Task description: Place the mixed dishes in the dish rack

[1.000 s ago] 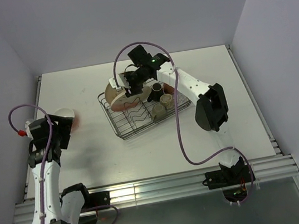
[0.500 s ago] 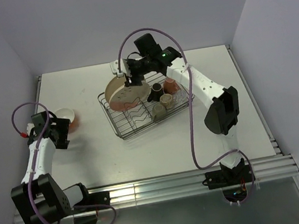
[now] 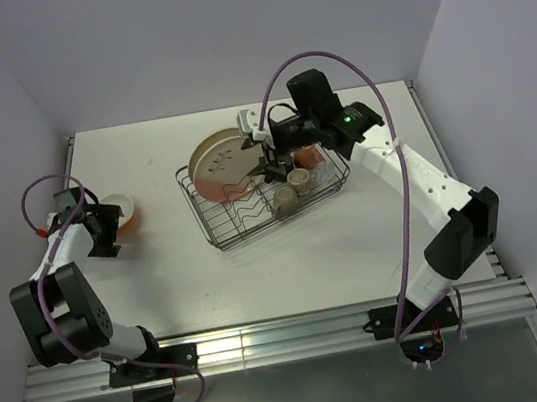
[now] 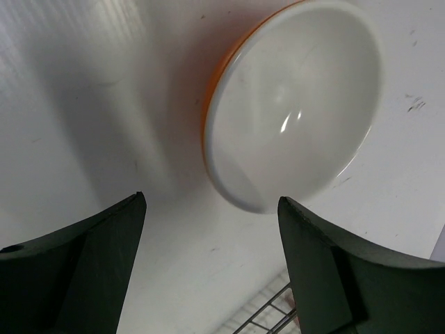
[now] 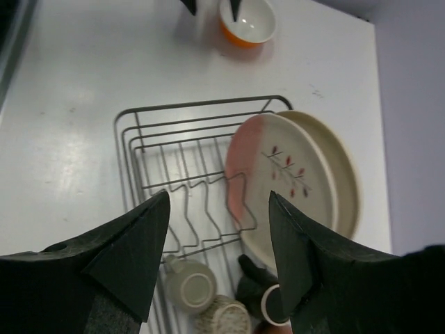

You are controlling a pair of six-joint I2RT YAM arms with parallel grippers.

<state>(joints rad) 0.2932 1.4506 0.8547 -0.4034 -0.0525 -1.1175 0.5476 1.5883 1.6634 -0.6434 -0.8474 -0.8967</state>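
Right end effector (image 5: 217, 198) — now off the plates (image 5: 278, 167)

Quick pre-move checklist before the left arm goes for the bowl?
1. Left hand open and empty: ok.
2. Bowl upright on the table, nothing touching it: ok.
3. Left hand straddling the bowl's rim: cannot tell; the bowl sits off to one side of the gap.
4. Right hand open and empty: ok.
5. Both plates leaning in the rack: ok.
6. Way into the rack free: not ok; the right hand hangs over it and likely needs to move off first.
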